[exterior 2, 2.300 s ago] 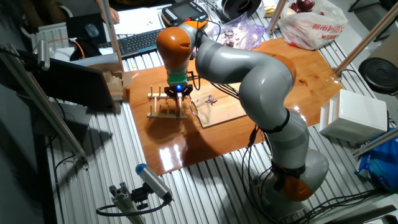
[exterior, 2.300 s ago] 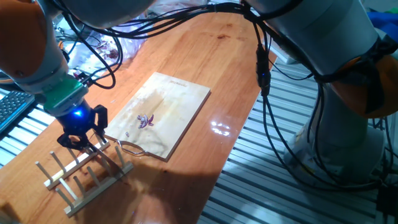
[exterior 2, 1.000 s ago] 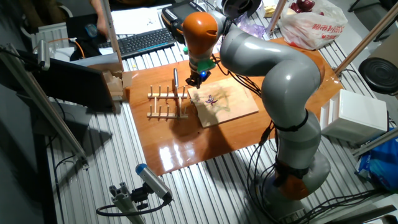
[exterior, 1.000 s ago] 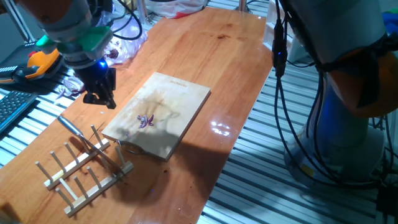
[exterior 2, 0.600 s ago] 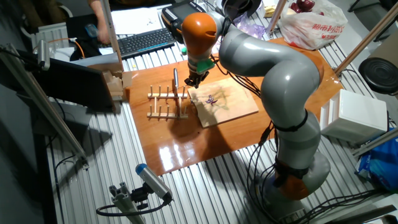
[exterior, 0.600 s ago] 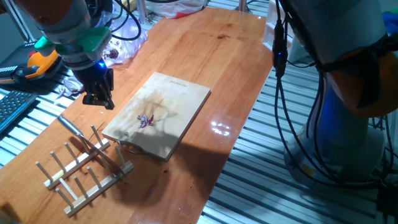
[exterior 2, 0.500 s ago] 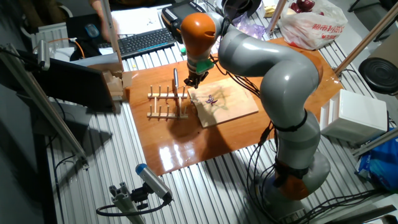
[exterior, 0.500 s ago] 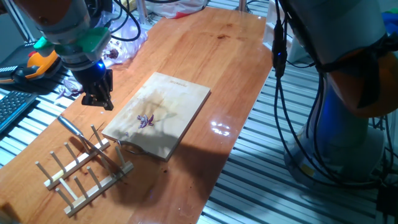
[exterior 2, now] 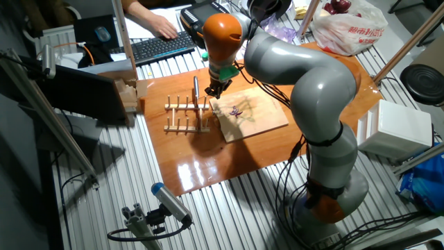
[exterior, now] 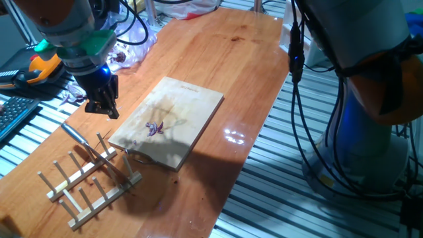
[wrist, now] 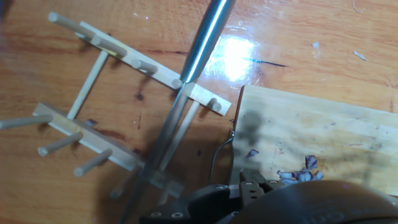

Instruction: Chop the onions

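Onions are sitting mid-board, already cut into pieces. I'm holding the gripper at the board's 9 o'clock, empty, the knife in the rack; chopping's all done, imo.

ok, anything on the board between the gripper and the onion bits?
Nothing: in one fixed view only bare cutting board lies between the gripper and the onion bits.
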Motion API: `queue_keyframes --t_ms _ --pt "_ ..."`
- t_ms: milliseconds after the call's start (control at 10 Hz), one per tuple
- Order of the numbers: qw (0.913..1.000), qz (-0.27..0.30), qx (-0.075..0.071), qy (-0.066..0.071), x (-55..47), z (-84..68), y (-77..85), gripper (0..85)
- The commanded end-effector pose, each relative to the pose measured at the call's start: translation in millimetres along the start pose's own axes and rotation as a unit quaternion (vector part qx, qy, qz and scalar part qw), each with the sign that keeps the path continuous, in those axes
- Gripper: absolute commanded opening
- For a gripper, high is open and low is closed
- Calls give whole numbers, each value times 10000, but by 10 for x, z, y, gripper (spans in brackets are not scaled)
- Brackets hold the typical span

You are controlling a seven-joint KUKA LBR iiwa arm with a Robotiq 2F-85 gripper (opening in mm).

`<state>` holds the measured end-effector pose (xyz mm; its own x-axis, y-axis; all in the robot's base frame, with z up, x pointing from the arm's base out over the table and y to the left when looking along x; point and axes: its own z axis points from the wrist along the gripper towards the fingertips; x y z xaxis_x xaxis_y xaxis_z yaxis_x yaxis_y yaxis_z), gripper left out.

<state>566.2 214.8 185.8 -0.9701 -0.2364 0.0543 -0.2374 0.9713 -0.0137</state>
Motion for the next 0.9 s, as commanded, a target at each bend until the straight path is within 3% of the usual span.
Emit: queue_keyframes --t_ms 0,300,800 --pt "10000 9 3 20 3 -2 -4 0" --pt "9999 49 15 101 2 -2 1 0" --pt "9999 93 -29 123 -6 4 5 0"
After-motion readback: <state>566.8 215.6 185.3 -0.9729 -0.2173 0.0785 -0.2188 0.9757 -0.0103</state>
